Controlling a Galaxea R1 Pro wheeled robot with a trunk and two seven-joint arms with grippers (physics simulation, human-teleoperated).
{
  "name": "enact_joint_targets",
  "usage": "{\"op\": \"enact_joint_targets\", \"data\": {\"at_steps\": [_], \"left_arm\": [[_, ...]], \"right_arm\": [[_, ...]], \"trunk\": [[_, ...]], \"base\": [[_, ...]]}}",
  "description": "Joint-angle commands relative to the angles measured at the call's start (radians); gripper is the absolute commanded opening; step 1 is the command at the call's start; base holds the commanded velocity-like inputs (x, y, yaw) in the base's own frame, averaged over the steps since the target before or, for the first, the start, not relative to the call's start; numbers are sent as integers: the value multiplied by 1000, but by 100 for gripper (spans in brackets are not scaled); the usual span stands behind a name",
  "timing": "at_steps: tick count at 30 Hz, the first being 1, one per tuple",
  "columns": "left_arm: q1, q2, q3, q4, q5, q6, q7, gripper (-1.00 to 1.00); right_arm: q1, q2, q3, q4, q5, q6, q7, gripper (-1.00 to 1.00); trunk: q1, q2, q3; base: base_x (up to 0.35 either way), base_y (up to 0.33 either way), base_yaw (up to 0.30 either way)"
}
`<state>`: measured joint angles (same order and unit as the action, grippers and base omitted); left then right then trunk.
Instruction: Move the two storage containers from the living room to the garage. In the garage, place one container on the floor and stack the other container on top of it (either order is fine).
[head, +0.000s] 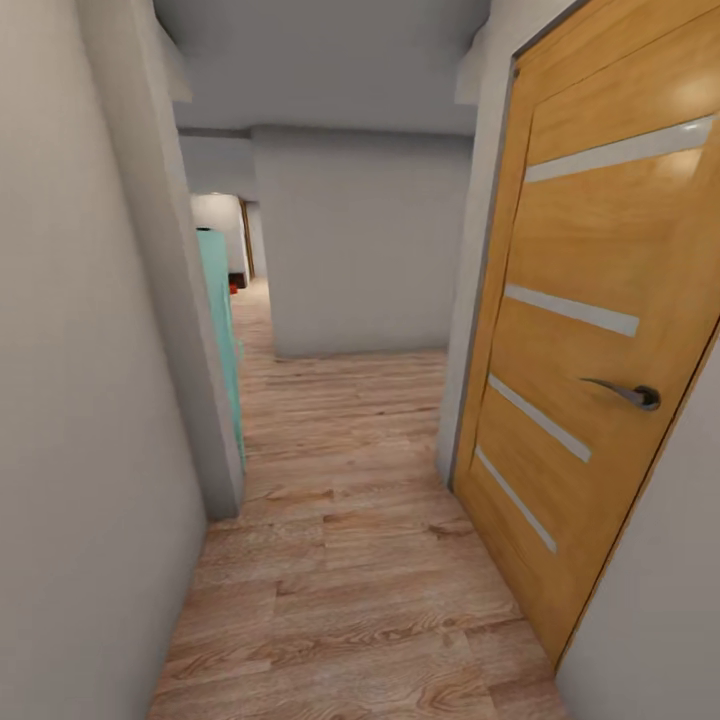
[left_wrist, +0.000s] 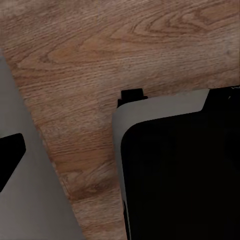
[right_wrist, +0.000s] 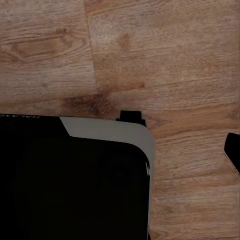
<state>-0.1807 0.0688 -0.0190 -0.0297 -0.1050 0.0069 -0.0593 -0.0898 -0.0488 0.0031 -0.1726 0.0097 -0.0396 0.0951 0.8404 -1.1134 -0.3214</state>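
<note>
Head view: wood-plank hallway floor (head: 340, 560), slatted oak door (head: 590, 330) at right; pincer states unclear.

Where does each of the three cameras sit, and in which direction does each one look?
Head view: on the robot's head, looking forward and down along a hallway with a wooden door on its right and a wood-plank floor.
Left wrist view: near the left arm's tool, looking down at the floor and the robot's black-and-grey base.
Right wrist view: near the right arm's tool, looking down at the same base.
Both wrist views share the base and the plank floor.
</note>
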Motion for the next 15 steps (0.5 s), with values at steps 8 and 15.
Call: {"op": "enact_joint_targets", "data": {"at_steps": [8,15], "left_arm": [[0,0,-1,-1,-10,1,-2,100],[0,0,-1,-1,-10,1,-2,100]], "right_arm": [[-1,0,0,1,1,-3,3,100],[-1,0,0,1,1,-4,3,100]], "trunk": [[1,-1,-1],[1,-1,-1]], "base": [[346,0,1],[346,0,106]]}}
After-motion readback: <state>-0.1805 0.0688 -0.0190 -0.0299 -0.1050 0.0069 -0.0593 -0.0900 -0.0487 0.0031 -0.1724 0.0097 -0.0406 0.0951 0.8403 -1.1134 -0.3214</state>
